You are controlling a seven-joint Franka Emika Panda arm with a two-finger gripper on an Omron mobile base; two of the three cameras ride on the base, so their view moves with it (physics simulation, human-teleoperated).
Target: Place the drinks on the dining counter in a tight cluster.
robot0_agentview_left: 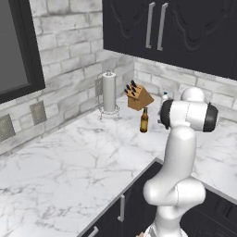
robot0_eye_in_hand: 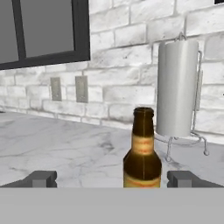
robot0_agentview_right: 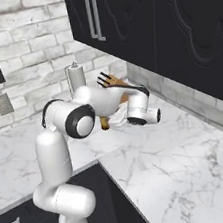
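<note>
We line up our tool on the brown bottle

The big white marble counter with the grey lines bends round the corner under the dark cupboards, and the brick wall stands behind it. Our white arm reaches out low and flat so the tool can look straight at the side of the bottle. The paper-towel roll and the knife block stand at the back by the wall, out of the way. The brown bottle stands upright on the counter, just in front of them. The tool is spread wide, with the bottle still ahead of the tips and not touching them, so we think it must move forward before it closes on it. A teal cap peeks out behind our arm.
</note>
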